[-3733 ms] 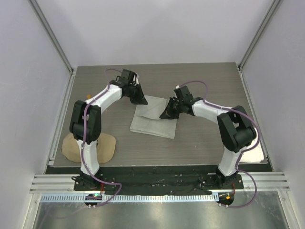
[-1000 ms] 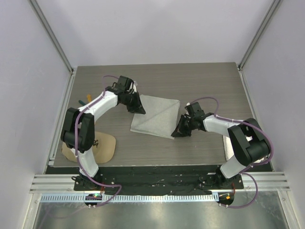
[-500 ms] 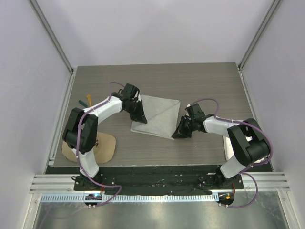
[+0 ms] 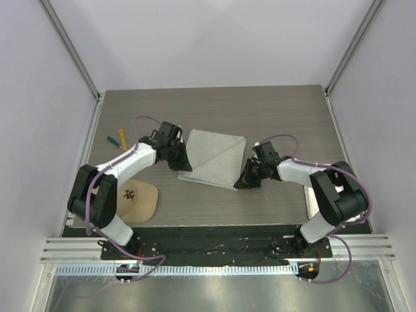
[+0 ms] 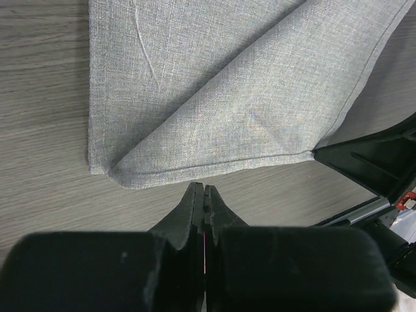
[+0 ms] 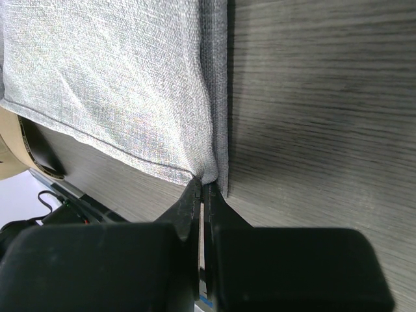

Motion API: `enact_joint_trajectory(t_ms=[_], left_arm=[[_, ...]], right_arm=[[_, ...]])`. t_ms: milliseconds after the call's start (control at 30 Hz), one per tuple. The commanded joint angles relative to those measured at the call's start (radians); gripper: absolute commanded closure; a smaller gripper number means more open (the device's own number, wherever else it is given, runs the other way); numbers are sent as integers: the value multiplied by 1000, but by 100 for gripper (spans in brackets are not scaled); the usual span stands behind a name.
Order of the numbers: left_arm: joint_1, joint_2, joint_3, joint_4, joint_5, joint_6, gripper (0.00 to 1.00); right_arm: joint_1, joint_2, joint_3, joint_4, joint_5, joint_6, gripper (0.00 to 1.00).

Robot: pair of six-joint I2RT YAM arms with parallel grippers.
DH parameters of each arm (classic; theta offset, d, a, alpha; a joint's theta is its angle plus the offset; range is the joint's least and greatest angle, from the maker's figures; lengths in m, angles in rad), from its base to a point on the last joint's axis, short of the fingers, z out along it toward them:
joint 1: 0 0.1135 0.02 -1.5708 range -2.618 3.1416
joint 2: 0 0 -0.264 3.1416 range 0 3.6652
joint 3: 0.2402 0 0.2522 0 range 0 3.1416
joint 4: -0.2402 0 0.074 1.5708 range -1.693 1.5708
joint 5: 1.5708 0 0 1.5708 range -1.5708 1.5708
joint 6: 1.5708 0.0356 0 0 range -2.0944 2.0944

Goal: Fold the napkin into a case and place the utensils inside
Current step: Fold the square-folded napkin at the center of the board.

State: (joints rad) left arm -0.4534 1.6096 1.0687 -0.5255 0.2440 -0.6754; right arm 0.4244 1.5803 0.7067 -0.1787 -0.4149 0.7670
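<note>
Wood-grain table (image 4: 273, 107) w/ folded napkin (image 4: 218, 156)

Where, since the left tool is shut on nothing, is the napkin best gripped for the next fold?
The napkin is best taken at its near left corner, where the diagonal flap's fold ends and the layers stack. Bring the left tool in opened, low, from the near edge; it stands just short of the hem. The right tool pinches the other near corner.

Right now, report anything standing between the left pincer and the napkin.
Nothing visible does. The left pincer, shut, points at the napkin along its folded edge. Its tips stop just short of the cloth, with only bare table between them.
</note>
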Motion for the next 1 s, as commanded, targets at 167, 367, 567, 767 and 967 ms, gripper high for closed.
enact_joint_trajectory(t_ms=[167,367,567,767,967], left_arm=[[15,-4,-30,65,-25,-23,100],[39,47,-13,59,-69,-6,100],[61,118,-24,70,-199,-16,100],[81,95,-47,56,-383,-64,100],[78,-75,-91,91,-324,-52,97]], right_arm=[[7,18,25,35,-21,8,99],[8,15,25,35,-24,9,99],[8,23,30,36,-27,6,99],[13,38,24,39,-36,5,99],[14,50,27,48,-42,-3,99]])
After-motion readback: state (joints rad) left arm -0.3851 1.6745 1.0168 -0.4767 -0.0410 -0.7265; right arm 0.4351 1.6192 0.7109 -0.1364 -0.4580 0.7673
